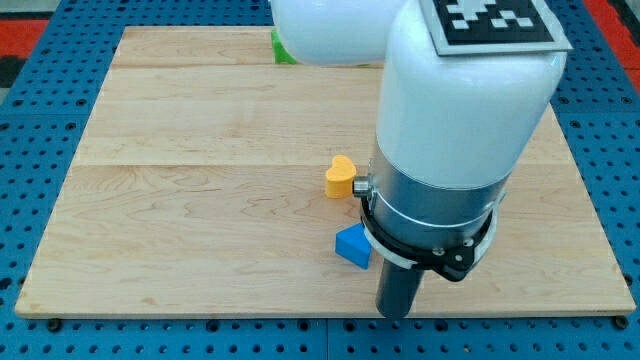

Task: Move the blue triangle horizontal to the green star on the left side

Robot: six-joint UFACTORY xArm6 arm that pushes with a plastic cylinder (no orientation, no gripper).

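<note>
The pale wooden surface (180, 150) lies on a blue pegboard (30, 150). The blue triangle (352, 246) sits near the view's bottom centre, a wedge-like block. A yellow heart (340, 176) stands just above it, apart from it. A sliver of a green block (283, 48) shows at the view's top, its shape hidden by the white arm (460, 90). My tip (394, 314) rests at the surface's bottom edge, just right of and below the triangle; the tool is a plain dark rod with nothing to open or close.
</note>
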